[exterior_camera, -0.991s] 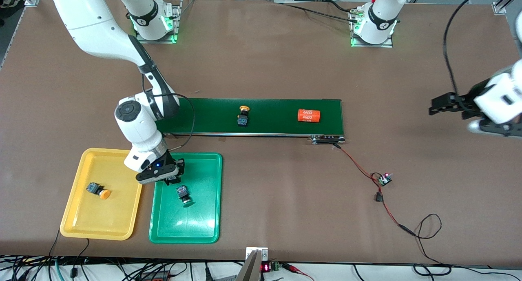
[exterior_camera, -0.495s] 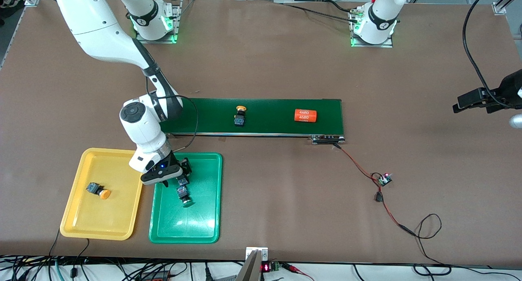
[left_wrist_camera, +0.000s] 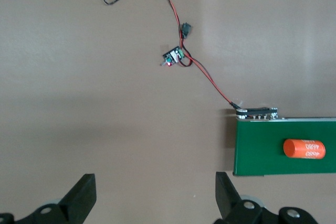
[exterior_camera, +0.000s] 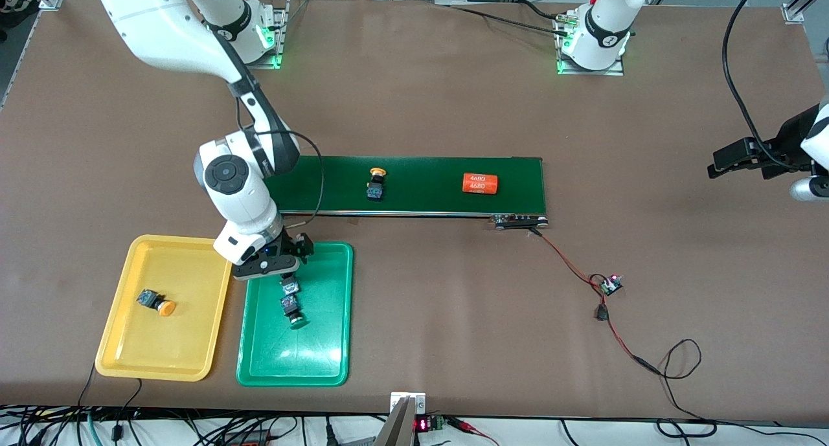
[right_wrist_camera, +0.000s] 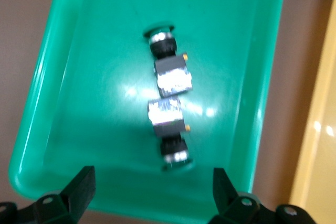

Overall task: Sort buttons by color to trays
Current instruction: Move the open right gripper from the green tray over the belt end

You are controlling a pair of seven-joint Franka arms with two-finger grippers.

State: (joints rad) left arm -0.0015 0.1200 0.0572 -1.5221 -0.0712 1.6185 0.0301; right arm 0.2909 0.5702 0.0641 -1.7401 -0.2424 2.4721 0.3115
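Two green buttons lie end to end, bodies touching, in the green tray: one just under my right gripper, one nearer the front camera. They also show in the right wrist view. My right gripper is open and empty, low over the tray's end nearest the conveyor. One yellow-orange button lies in the yellow tray. Another rides on the conveyor. My left gripper is open and empty, waiting in the air over the left arm's end of the table.
The dark green conveyor belt carries an orange "4680" cylinder. Red and black wires lead from its end to a small circuit board on the brown table.
My right gripper has drawn back toward the conveyor, and a second green button now lies uncovered in the green tray. The belt's button and cylinder drifted toward the right arm's end. My left gripper shifted outward.
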